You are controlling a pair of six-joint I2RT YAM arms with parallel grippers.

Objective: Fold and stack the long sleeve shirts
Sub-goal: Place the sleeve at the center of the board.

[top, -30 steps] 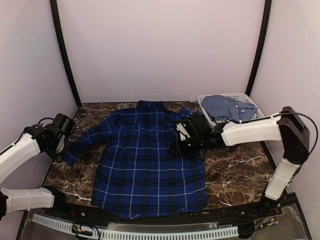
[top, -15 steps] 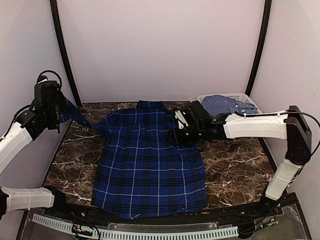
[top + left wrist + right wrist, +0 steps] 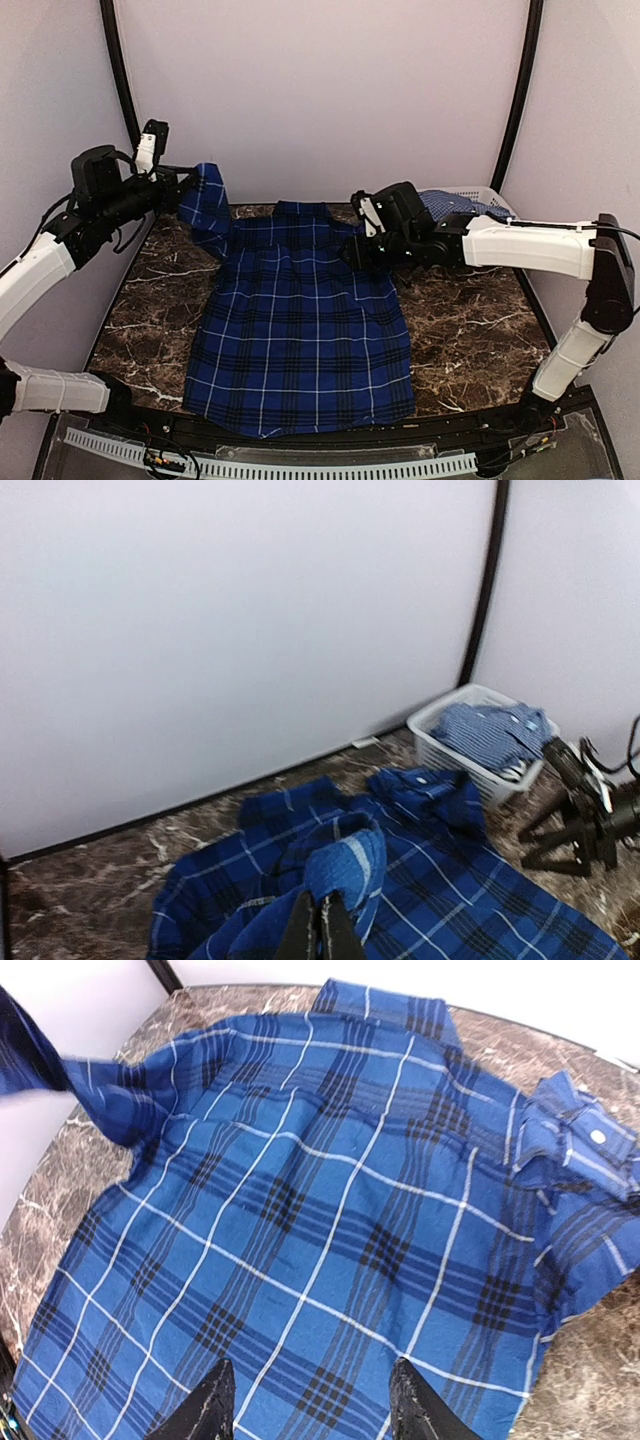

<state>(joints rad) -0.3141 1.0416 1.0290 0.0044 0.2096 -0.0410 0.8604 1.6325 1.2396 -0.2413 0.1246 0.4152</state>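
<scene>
left gripper (image 3: 320, 922) pinches sleeve (image 3: 208, 205) of plaid shirt (image 3: 300, 330) above table (image 3: 470, 330) back-left corner; right gripper (image 3: 310, 1400) spread, empty. Thin pinch could slip, sleeve drops bunched.

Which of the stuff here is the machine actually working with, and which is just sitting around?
Part of the job:
- dark plaid shirt, spread on the marble table, one sleeve lifted by the left gripper
- right gripper, open above the plaid shirt

Just lying about:
- lighter checked shirt, lying in the pale basket
- pale basket
- marble table
</scene>
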